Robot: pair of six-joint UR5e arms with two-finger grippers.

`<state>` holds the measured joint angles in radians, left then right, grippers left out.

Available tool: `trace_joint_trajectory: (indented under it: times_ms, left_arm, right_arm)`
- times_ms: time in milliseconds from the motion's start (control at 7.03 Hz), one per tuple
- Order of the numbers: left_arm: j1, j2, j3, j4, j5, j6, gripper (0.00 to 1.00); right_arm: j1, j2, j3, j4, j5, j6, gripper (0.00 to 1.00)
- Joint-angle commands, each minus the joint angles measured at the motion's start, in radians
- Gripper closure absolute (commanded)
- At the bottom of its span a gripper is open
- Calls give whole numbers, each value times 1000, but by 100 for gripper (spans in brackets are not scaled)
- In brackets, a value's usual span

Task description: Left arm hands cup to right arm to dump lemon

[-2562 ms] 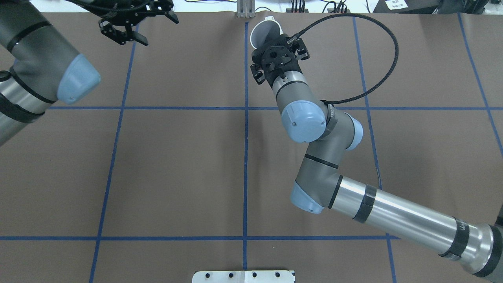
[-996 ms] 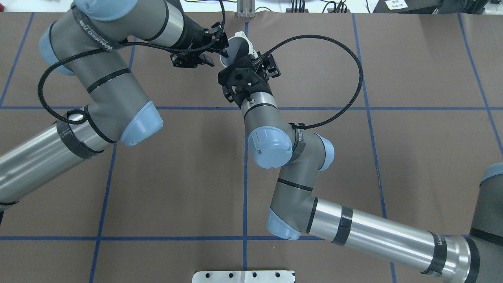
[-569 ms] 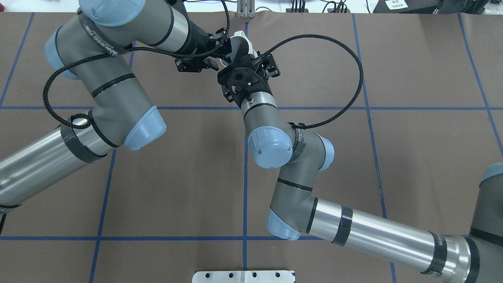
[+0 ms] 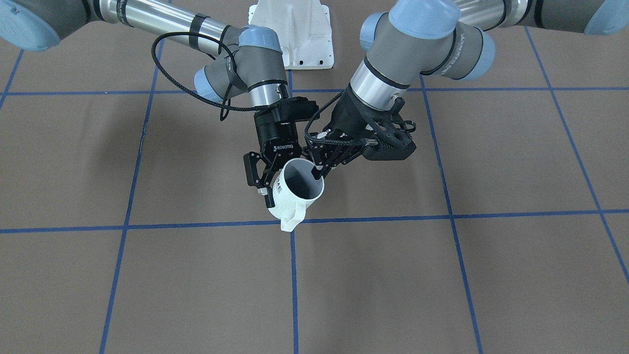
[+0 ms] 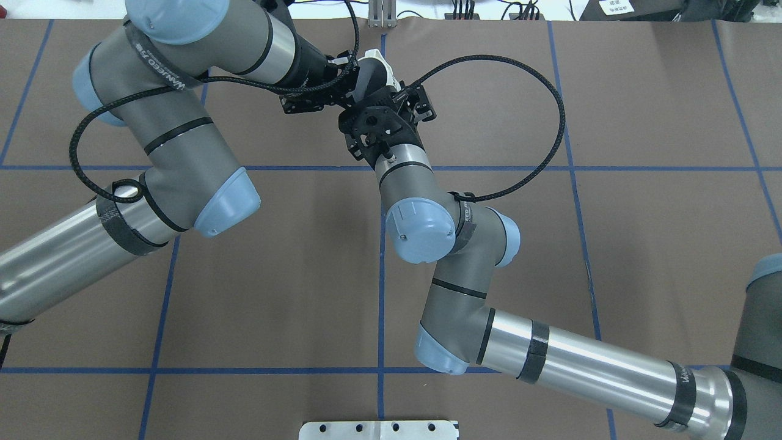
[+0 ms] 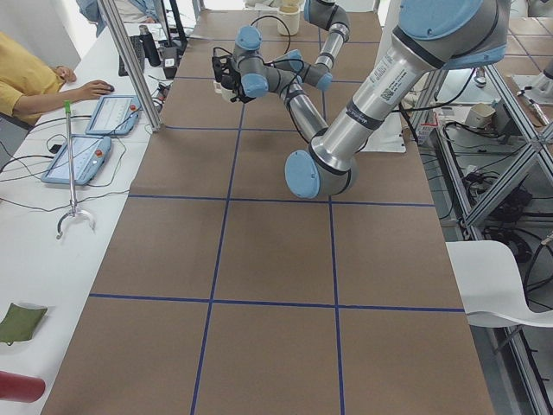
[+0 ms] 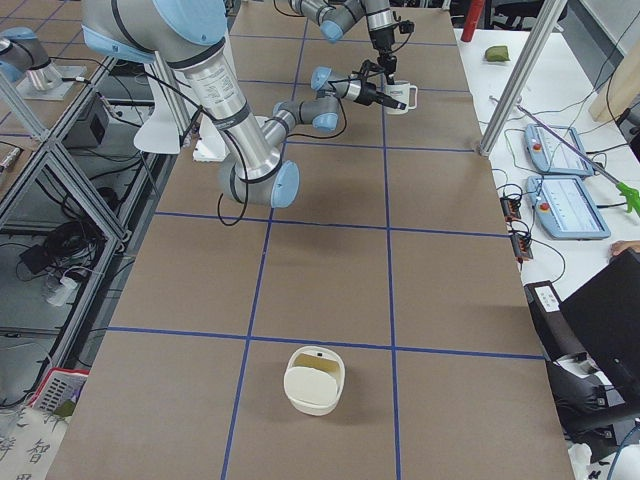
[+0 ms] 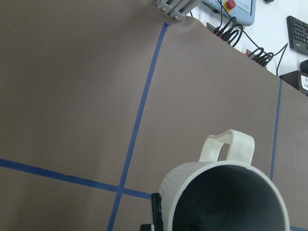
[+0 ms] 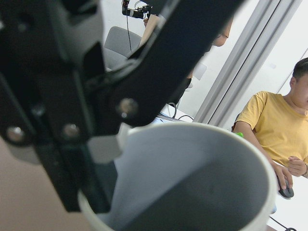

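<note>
Judging this hand-over, we find it turns on how the small white ceramic cup (image 4: 298,191), greyish inside with dark letters on its wall, lies between our two pincers. As far as we can tell, it is held off the brown, blue-taped counter (image 4: 442,275). It is tilted so that its mouth, and with it its long axis, leans up and towards our left arm. Its handle (image 4: 291,221) juts from the side of the cup farthest from our base, clear of both pincers.

Our right pincer (image 4: 272,186) is clamped on the cup at its lettered side and carries it. Our left pincer (image 4: 318,171) comes in at the opposite side of the cup, with one black fingertip just inside the rim. That pincer is nearly closed on the wall.

No lemon shows in the part of the interior we can see. We judge that one pincer must grip firmly before the other lets go, or the cup may drop.
</note>
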<state>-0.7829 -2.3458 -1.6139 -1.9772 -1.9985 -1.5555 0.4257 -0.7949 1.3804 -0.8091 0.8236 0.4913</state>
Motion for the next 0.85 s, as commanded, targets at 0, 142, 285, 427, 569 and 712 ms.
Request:
trace_joint_trajectory:
  times_ms: [0,142,285,427,569,712]
  left_arm:
    - [2,-3,6,0,0,2,100]
    - [2,-4,8,0,0,2,100]
    - [2,-4,9,1,0,2,100]
    - [2,-4,9,1,0,3,100]
    - [2,-4,9,1,1,14,100]
    - [2,-4,9,1,1,15,100]
  right_arm:
    - [-1,3,3,1,-3,1,1]
    - [-5,-6,6,2,-30,1,0]
    - [-10,-9,11,4,-64,1,0]
    - [-13,-17,25,4,-66,0,0]
    - [-21,-26,37,4,-66,0,0]
    - [-34,-38,52,4,-70,-2,0]
